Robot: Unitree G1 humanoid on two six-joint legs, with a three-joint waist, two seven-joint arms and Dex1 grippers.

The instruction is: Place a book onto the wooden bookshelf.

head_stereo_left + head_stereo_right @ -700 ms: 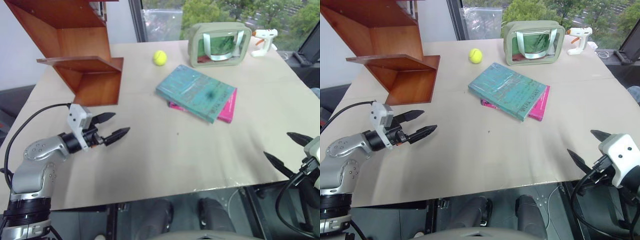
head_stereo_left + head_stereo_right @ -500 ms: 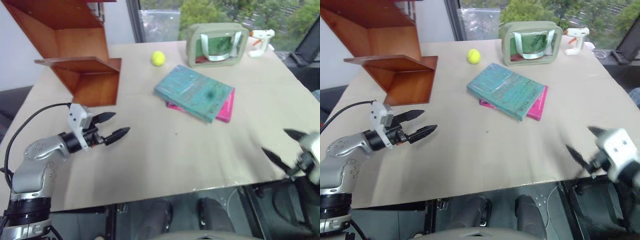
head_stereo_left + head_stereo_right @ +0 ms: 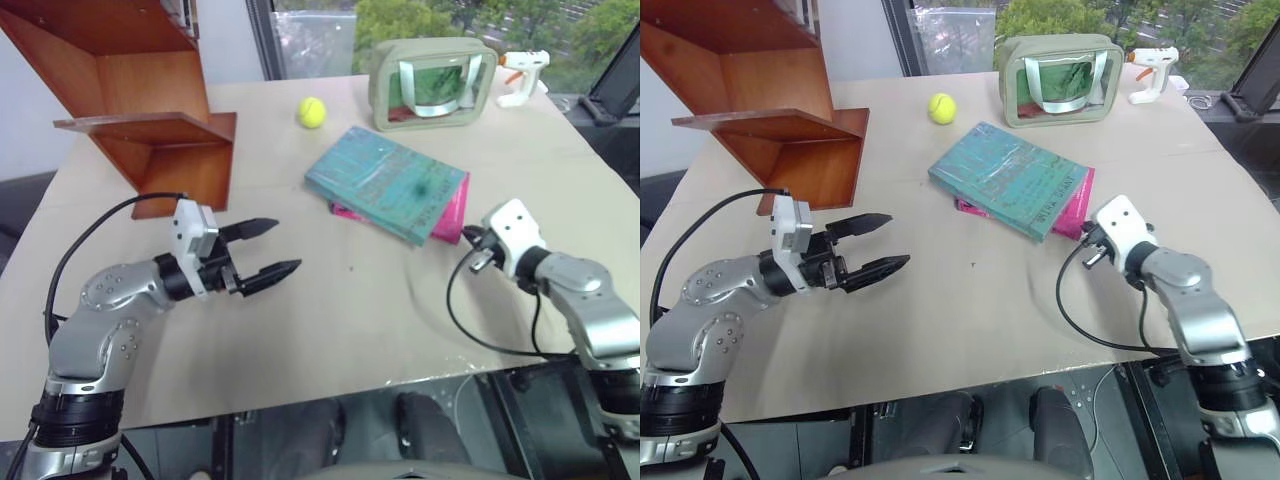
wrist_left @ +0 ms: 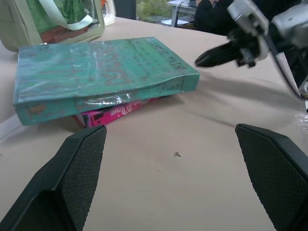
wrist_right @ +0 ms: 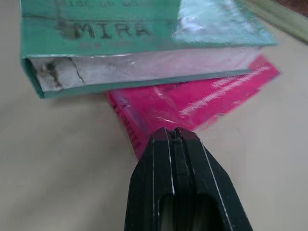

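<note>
Two books are stacked near the middle of the worktop [image 3: 330, 310]: the teal book [image 3: 388, 184] lies flat on top, angled, with a smaller pink book [image 3: 452, 212] protruding from beneath its near and right edges. A dark smudge is seen on the teal cover. The right pincer [image 5: 175, 137] is held with its black fingers pressed together, closed on nothing, its tip just beside the exposed corner of the pink book; whether contact is made cannot be told. The left pincer [image 3: 268, 250] is held level above the worktop, well apart from the books, its two fingers spread wide and pointed toward them, nothing between them. The wooden bookshelf [image 3: 150, 110] is placed at the far left of the worktop, reddish-brown, with a slanted side panel and a flat board jutting out; no book is on the boards that are seen. A yellow tennis ball [image 3: 311, 112] rests between the bookshelf and a green pouch with a clear window [image 3: 432, 84], which stands upright beyond the books. A white glue gun [image 3: 522, 74] is noted just beside the pouch, at the far right edge.
</note>
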